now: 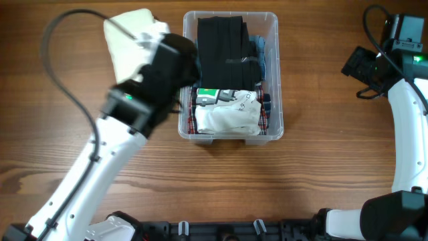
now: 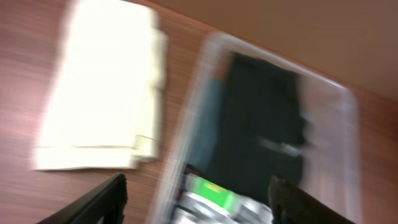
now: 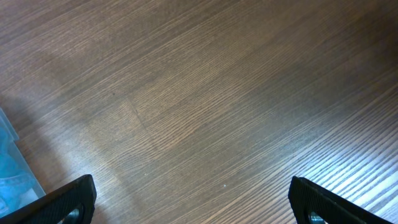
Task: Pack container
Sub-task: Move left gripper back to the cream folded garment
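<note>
The clear plastic container [image 1: 274, 73] stands at the table's middle, holding a folded black garment [image 1: 224, 50], a white garment [image 1: 227, 117], a green-labelled item [image 1: 208, 94] and plaid cloth. It also shows blurred in the left wrist view [image 2: 339, 143]. A folded cream cloth [image 1: 130, 37] lies on the table left of the container, also in the left wrist view [image 2: 102, 87]. My left gripper [image 2: 196, 199] is open and empty, over the container's left rim. My right gripper [image 3: 193, 199] is open and empty above bare wood at the far right.
The right arm [image 1: 408, 114] runs along the right edge of the table. The left arm [image 1: 100, 167] crosses the front left. A clear corner of the container shows at the left edge of the right wrist view [image 3: 12, 168].
</note>
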Action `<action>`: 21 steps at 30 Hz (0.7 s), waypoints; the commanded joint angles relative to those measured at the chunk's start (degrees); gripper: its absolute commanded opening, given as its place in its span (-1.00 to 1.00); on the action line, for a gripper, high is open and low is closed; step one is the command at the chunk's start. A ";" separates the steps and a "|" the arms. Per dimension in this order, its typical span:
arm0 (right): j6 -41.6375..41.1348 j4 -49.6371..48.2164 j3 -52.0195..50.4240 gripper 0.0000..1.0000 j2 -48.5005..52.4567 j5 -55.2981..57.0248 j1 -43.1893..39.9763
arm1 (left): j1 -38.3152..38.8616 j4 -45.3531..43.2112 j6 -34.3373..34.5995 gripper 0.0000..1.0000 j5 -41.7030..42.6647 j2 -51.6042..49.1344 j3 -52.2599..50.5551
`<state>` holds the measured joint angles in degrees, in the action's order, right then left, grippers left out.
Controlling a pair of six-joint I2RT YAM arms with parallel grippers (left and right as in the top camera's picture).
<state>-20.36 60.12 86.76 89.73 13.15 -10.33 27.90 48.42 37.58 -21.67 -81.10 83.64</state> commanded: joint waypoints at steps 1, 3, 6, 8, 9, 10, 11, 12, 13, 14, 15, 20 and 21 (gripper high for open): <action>-0.68 -0.11 0.50 0.99 -0.11 0.55 0.13 | -11.30 2.58 -1.42 0.92 -0.48 0.96 0.26; -0.68 -0.09 0.50 0.99 -0.11 0.55 0.13 | -16.90 2.71 -5.25 0.94 4.72 0.42 0.26; -0.68 -0.11 0.50 0.99 -0.11 0.55 0.13 | -23.85 -0.31 -15.85 0.99 18.14 -1.25 0.26; -0.68 -0.09 0.50 1.00 -0.11 0.55 0.13 | -28.28 -1.55 -18.38 1.00 24.94 -3.21 0.26; -0.66 -0.09 0.50 1.00 -0.11 0.55 0.13 | -30.47 -1.75 -18.58 1.00 25.29 -4.90 0.26; -0.68 -0.09 0.50 1.00 -0.11 0.55 0.13 | -31.78 -1.92 -20.17 0.99 25.29 -6.32 0.26; -0.68 -0.09 0.50 1.00 -0.11 0.55 0.13 | -33.22 -1.95 -22.25 1.00 25.29 -8.28 0.26; -0.68 -0.09 0.50 0.99 -0.11 0.55 0.13 | -34.34 -1.88 -22.67 1.00 25.29 -10.29 0.26; -0.68 -0.09 0.50 0.99 -0.11 0.55 0.13 | -34.99 -1.79 -22.64 1.00 25.29 -11.91 0.26; -0.68 -0.11 0.50 0.99 -0.11 0.55 0.13 | -35.34 -1.90 -22.64 1.00 25.29 -13.22 0.26; -0.68 -0.09 0.50 1.00 -0.11 0.55 0.13 | -35.60 -2.23 -22.64 1.00 25.29 -14.69 0.26; -0.68 -0.11 0.50 0.99 -0.11 0.55 0.13 | -35.80 -5.97 -22.62 0.99 25.24 -19.56 0.26; -0.68 -0.11 0.50 0.99 -0.11 0.55 0.13 | -35.80 -7.04 -22.62 1.00 25.05 -20.13 0.26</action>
<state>-20.36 60.10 86.76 89.71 13.15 -10.33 -7.68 43.44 16.53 2.50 -99.63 83.64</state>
